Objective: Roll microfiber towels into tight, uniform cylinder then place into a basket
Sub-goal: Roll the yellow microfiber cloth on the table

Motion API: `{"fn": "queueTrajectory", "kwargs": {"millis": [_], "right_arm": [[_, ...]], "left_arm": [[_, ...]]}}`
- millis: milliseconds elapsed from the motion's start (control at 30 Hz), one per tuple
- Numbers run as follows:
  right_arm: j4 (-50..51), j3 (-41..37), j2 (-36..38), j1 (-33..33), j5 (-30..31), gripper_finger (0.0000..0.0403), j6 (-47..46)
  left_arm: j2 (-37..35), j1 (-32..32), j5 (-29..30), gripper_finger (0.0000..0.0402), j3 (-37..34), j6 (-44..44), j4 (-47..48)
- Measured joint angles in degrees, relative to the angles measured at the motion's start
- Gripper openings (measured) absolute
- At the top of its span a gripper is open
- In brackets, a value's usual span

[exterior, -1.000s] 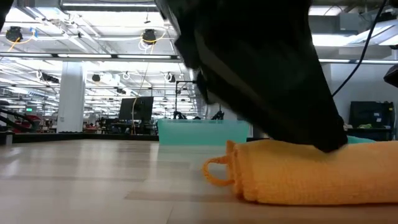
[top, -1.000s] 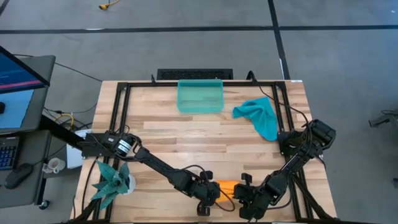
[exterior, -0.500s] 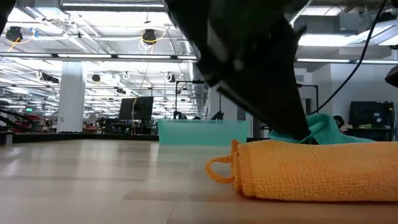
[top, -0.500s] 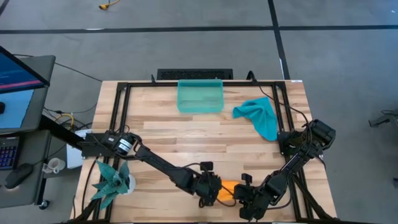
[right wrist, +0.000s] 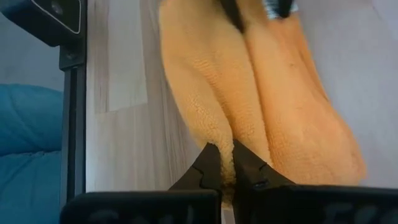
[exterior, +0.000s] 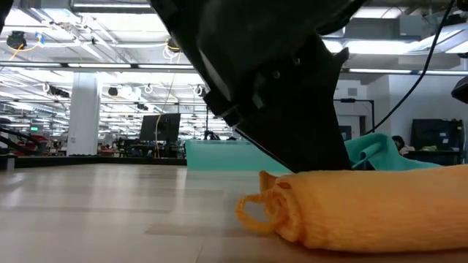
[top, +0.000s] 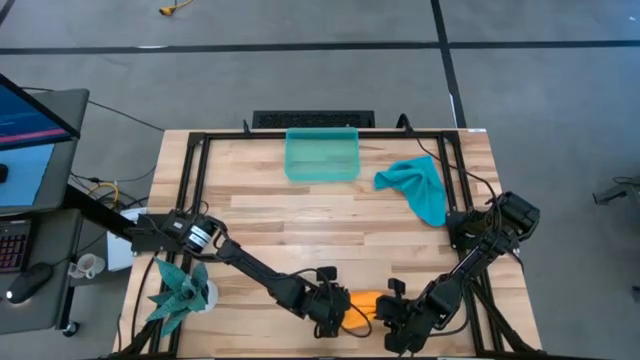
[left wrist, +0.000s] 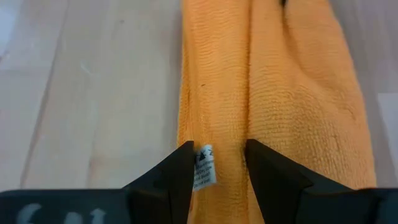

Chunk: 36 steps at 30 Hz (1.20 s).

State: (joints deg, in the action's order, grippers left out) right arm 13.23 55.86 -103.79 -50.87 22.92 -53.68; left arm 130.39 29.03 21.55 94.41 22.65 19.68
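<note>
Wooden tabletop [top: 300, 225] underfoot, pale butcher-block ringed by a black metal frame [top: 190, 170], and all the action sits right at the near edge. Down there lies the orange towel [top: 362, 300], a long rolled bundle flat on the wood, and both arms are on it from opposite ends. On its left end, the left gripper [left wrist: 216, 163] has its two fingers set apart with a fold of orange cloth and a small white care tag [left wrist: 204, 167] between them. On the right end, the right gripper [right wrist: 225, 163] has its fingers squeezed nearly together, nipping a thin ridge of the same towel at the seam between its two rolled lobes. From table height the roll shows fat and fuzzy, a little hanging loop [exterior: 250, 210] sticking out at its left end, the dark bulk of an arm pressing down just behind it. Off to the near left, a spiky teal plant [top: 180, 290] sits at the table's edge. Farther back on the right, the teal-blue towel [top: 418, 187] lies crumpled and loose, just inside the frame rail. Farthest of all, at the middle of the far edge, the sea-green basket [top: 322, 155] stands, well apart from both towels.
</note>
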Motion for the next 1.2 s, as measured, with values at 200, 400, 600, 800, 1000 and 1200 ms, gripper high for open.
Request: {"fn": "queueTrajectory", "kwargs": {"millis": [200,400,600,800,1000,1200], "right_arm": [[0.01,0.0,0.0,1.02,0.88,0.0026,-3.14],[0.27,0.0,0.42,2.03,0.55,0.0023,-3.33],[0.62,0.0,2.01,1.86,0.47,0.0025,-3.35],[1.75,0.0,2.01,1.77,-0.44,0.0022,-3.37],[1.77,0.0,1.99,1.77,-0.55,0.0025,-3.37],[1.77,0.0,1.95,1.75,-0.57,0.0022,-3.36]], "left_arm": [[0.0,1.32,0.26,0.0138,0.0,1.14,0.23],[0.0,1.84,0.4,0.0138,0.0,1.16,0.29],[0.04,1.93,3.9,0.0138,1.03,-2.81,1.82],[0.07,2.1,8.15,0.0138,4.55,-7.08,4.67],[0.07,2.19,8.58,0.0138,5.51,-11.78,0.97],[0.11,1.45,6.21,0.0138,1.6,-12.43,-5.66]]}}
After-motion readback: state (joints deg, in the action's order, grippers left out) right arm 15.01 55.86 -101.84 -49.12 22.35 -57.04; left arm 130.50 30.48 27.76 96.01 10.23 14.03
